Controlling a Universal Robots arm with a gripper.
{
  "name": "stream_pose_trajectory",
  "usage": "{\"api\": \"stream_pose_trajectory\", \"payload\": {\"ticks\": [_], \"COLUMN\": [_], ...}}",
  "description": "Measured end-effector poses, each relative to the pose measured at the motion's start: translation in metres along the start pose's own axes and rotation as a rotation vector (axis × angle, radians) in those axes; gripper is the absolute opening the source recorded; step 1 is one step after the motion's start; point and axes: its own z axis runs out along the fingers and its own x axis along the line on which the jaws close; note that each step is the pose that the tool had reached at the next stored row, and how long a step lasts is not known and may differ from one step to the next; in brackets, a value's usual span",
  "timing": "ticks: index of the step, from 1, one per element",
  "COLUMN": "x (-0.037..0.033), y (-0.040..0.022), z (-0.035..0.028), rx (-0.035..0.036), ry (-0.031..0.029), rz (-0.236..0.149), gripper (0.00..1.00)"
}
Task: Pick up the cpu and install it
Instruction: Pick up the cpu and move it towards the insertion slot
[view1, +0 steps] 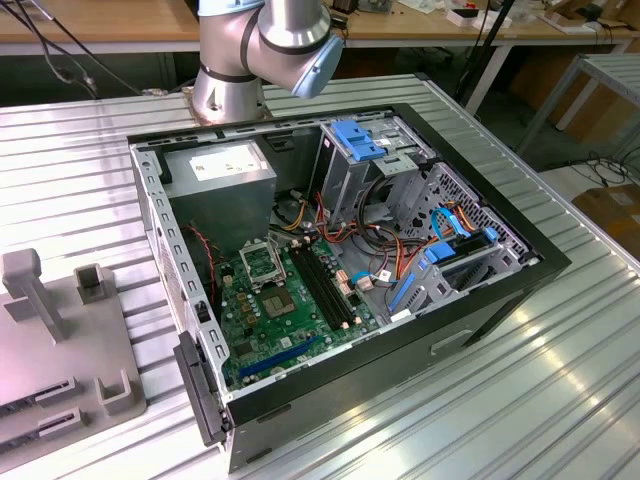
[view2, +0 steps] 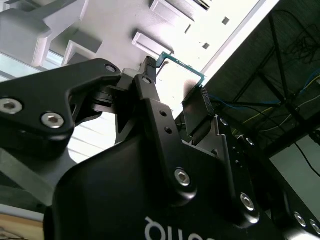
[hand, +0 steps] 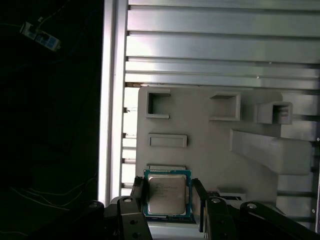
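Gripping: the gripper (hand: 168, 197) pinches the cpu (hand: 166, 195) in its jaws, one finger (hand: 137, 191) against each of two opposite edges.
Cpu: it sits between the fingertips, above the grey fixture (hand: 210, 145), which lies on the ribbed table (hand: 220, 45).
First wrist view: looks straight onto the cpu's silvery top and thin green rim, with the fixture's raised blocks and slots beyond it.
Second wrist view: shows the cpu's broad face at a slant, washed out white inside a green rim, between the tips of the gripper (view2: 175, 80), with the fixture (view2: 115, 30) pale behind it. Whether the chip touches the fixture I cannot tell.
Exterior view: shows the arm (view1: 262, 45) rising behind the open case (view1: 500, 300). Inside lie the green board (view1: 290, 320) and its silvery-framed socket (view1: 262, 263). The fixture (view1: 60, 330) is on the table (view1: 560, 380) at the exterior view's left, well apart from the socket.
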Motion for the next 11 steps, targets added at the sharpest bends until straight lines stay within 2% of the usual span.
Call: {"api": "stream_pose_trajectory", "payload": {"ticks": [11], "x": [0.0003], "y": [0.0001], "z": [-0.0066], "rx": [0.0001], "ry": [0.0002], "rz": [0.0], "gripper": [0.47]}}
